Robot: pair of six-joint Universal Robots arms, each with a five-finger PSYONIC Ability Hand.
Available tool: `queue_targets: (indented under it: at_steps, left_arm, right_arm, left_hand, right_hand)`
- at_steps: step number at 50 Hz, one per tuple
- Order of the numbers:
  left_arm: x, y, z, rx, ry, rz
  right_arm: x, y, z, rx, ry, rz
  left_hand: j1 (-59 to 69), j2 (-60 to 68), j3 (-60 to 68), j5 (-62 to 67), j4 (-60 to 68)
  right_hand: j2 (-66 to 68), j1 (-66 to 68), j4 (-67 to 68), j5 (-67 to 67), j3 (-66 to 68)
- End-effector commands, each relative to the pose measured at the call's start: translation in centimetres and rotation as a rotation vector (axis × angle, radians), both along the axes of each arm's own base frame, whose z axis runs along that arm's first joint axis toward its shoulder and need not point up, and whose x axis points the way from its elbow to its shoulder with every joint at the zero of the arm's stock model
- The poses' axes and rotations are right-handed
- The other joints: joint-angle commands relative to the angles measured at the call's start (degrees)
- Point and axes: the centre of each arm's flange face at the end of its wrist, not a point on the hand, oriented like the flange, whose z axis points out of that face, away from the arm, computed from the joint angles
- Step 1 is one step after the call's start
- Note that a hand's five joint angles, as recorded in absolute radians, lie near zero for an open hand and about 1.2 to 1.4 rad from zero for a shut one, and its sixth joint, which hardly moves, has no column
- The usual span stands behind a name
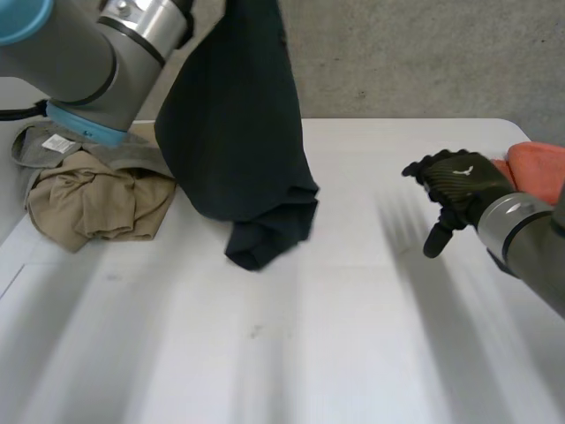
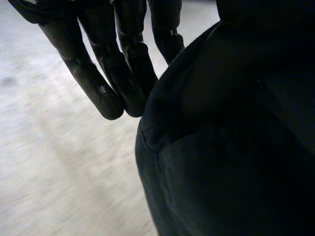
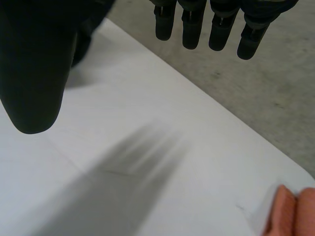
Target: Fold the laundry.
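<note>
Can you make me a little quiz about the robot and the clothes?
1. True or false: the dark garment lies spread flat on the table.
2. What does the right hand hold? A) a sock B) nothing C) a towel
3. Fill in: the crumpled tan clothes lie on the table next to the robot's ____ arm.

Key: 1 false, it hangs down; 2 B, its fingers are relaxed above the table; 3 left arm.
</note>
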Motion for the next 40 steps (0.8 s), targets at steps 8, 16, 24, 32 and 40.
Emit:
queue_targets:
  at_steps: [8, 16, 24, 32, 40]
  left_arm:
    - [-6.3, 7.9, -14.9, 0.363, -0.325, -0.439]
    - [-4.4, 9.0, -16.1, 0.31, -0.435, -0.289]
    - [0.2, 9.5, -13.1, 0.424, -0.409, 0.014]
    - [5.0, 11.9, -18.0, 0.679, -0.57, 0.317]
    - [7.4, 14.7, -22.5, 0.825, -0.757, 0.322]
  right_arm:
    - [-4.7, -4.1, 1.7, -0.046, -0.045, -0.127]
    - [-4.9, -4.0, 1.7, -0.05, -0.036, -0.067]
    - [-3.3, -1.2, 1.7, -0.092, 0.092, 0.122]
    - [-2.3, 2.2, -1.3, 0.0, 0.236, 0.302]
    - [-0.8, 2.6, -5.6, 0.064, 0.203, 0.326]
  left_hand:
    - [-10.15, -13.79, -13.34, -12.35, -13.69]
    - [-54.73, -58.36, -57.92, -56.92, -58.26]
    - [-54.73, -58.36, -57.92, -56.92, -58.26]
    - [-54.73, -58.36, -57.92, -56.92, -58.26]
    - [-54.73, -58.36, -57.92, -56.92, -58.26]
  right_hand:
    - [-2.21, -3.36, -2.16, -2.76, -1.87]
    - [-2.21, -3.36, -2.16, -2.76, -1.87]
    - [-2.21, -3.36, -2.16, -2.76, -1.87]
    - [-0.69, -1.85, -0.64, -1.24, -0.35]
    - [3.51, 2.35, 3.56, 2.96, 3.85]
